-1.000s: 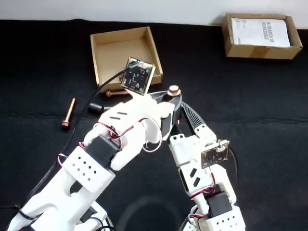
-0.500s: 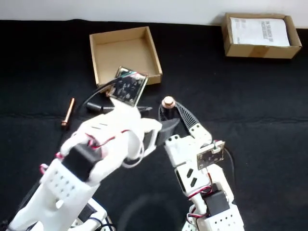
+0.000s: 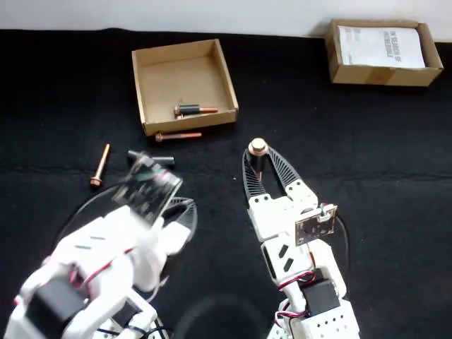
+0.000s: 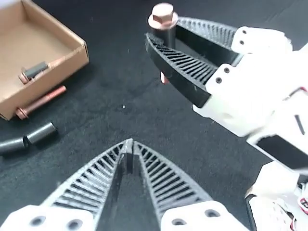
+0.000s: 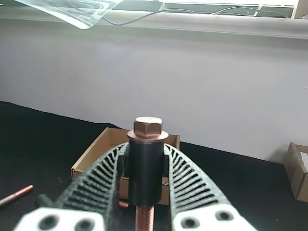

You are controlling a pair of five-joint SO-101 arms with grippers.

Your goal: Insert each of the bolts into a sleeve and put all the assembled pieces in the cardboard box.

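The table cloth (image 3: 381, 162) is black. The cardboard box (image 3: 139, 85) at the upper left is light brown; the assembled piece (image 3: 192, 110) in it is dark grey with a copper end. Both loose bolts (image 3: 100, 165) are copper-coloured, and the loose sleeves (image 3: 162, 160) are dark grey. The right gripper (image 3: 258, 157) and the left gripper (image 4: 129, 144) are black with a ribbed lattice pattern. The held sleeve (image 5: 144, 173) is black, its bolt head (image 5: 147, 127) shiny copper. The arm bodies (image 3: 282, 219) are white, with red wires (image 3: 293, 281). The second box (image 3: 381, 74) at the upper right is brown, its sheet (image 3: 381, 46) white.

The black table (image 3: 395, 155) is carrying an open cardboard box (image 3: 180, 78) upper centre, a second box (image 3: 381, 76) upper right, and two bolts (image 3: 178, 135) (image 3: 101, 165) and two sleeves (image 3: 139, 154) (image 3: 163, 159) lying left.
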